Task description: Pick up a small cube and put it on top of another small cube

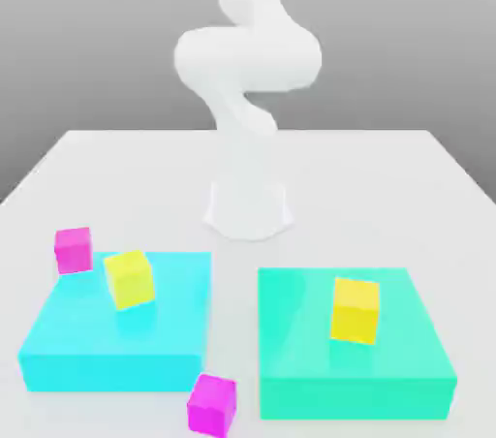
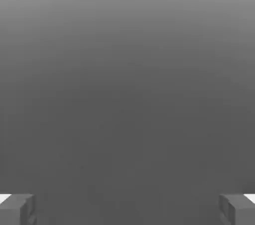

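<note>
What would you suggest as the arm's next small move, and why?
I would probably lower the open gripper toward the magenta cube in the gap between the slabs' near ends: nothing is between its fingers yet, and both magenta cubes lie apart, neither stacked on the other.

One small cube (image 1: 74, 250), magenta-pink and plain, is sitting near the far corner of the cyan slab (image 1: 121, 325), toward the exterior view's left. The other small cube (image 1: 212, 405), also plain magenta-pink, is resting on the table (image 1: 249, 329) between the near ends of the cyan and teal slabs, lying turned at an angle, unstacked.
</note>
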{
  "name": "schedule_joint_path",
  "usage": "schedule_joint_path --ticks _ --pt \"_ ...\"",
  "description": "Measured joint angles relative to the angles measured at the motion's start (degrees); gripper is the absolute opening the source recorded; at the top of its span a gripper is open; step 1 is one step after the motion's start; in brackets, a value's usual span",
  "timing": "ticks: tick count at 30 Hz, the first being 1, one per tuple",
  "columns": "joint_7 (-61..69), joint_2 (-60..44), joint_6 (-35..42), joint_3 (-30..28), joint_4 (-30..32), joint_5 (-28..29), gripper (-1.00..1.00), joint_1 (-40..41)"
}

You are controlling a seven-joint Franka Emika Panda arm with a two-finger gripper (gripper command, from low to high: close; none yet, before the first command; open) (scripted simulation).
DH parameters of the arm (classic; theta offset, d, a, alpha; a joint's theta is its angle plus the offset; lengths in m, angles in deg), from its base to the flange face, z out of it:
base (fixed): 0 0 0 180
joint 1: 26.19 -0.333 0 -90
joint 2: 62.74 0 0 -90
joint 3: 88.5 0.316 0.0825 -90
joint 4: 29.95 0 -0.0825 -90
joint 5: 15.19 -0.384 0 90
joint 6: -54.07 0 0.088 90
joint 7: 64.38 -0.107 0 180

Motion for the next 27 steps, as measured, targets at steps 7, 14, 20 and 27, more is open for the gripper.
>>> schedule_joint_path --ticks 7,14,20,27 --pt "17.1 -11.5 -4.6 -7.3 2.1 -2.7 0.0 -7.0" --pt "34.8 -22.9 -9.0 -13.4 4.2 -6.8 0.0 -12.4" --pt "50.6 -32.9 -12.7 -16.6 6.0 -11.0 0.0 -15.2" --pt "67.8 -44.3 -17.1 -17.6 8.0 -14.5 0.0 -15.8"
